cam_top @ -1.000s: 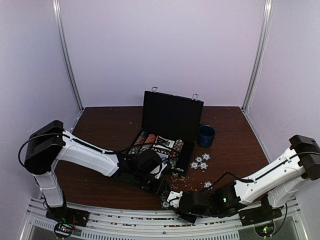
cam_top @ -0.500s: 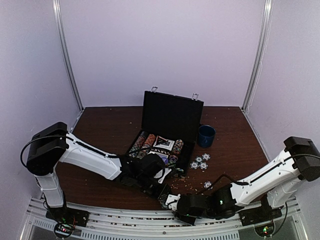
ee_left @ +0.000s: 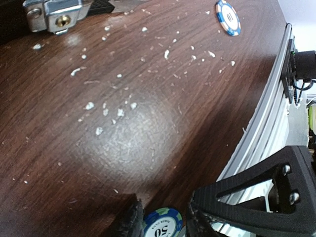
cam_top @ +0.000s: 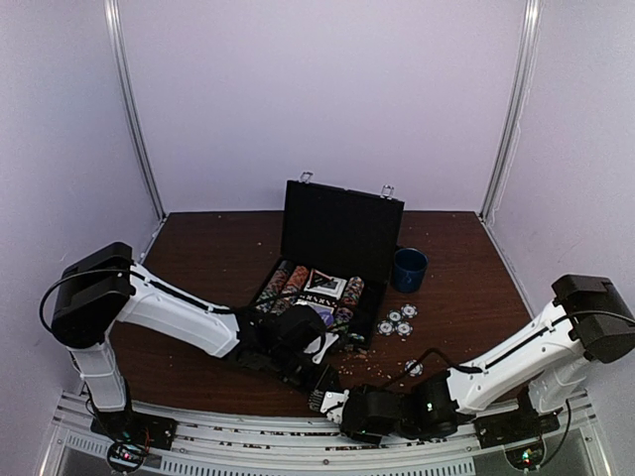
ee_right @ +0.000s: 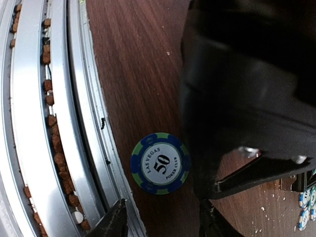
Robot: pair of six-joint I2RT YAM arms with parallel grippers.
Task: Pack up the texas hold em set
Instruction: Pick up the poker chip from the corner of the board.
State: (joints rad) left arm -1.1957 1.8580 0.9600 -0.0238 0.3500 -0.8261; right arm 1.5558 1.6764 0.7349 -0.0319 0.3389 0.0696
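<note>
The black briefcase point(cam_top: 341, 236) stands open at the table's middle, with rows of striped chips and a card deck point(cam_top: 321, 286) in its tray. A blue and green "50" chip point(ee_right: 160, 163) lies flat on the wood beside the front rail. It also shows in the left wrist view point(ee_left: 161, 225), between my left gripper's point(ee_left: 163, 219) parted fingers. My left gripper point(cam_top: 322, 382) hangs over it, open. My right gripper point(ee_right: 163, 222) is open, its fingertips just short of the chip. It shows low at the front edge in the top view point(cam_top: 333, 405).
Several loose chips point(cam_top: 397, 322) lie right of the case, and one more point(cam_top: 414, 367) lies nearer the front. A dark blue cup point(cam_top: 409, 268) stands by the case's right side. The metal rail point(ee_right: 59, 123) runs along the table's near edge. Crumbs speckle the wood.
My right gripper has slid left along the front edge towards the chip. My left gripper has come forward and down over the chip, which now shows between its fingers.
</note>
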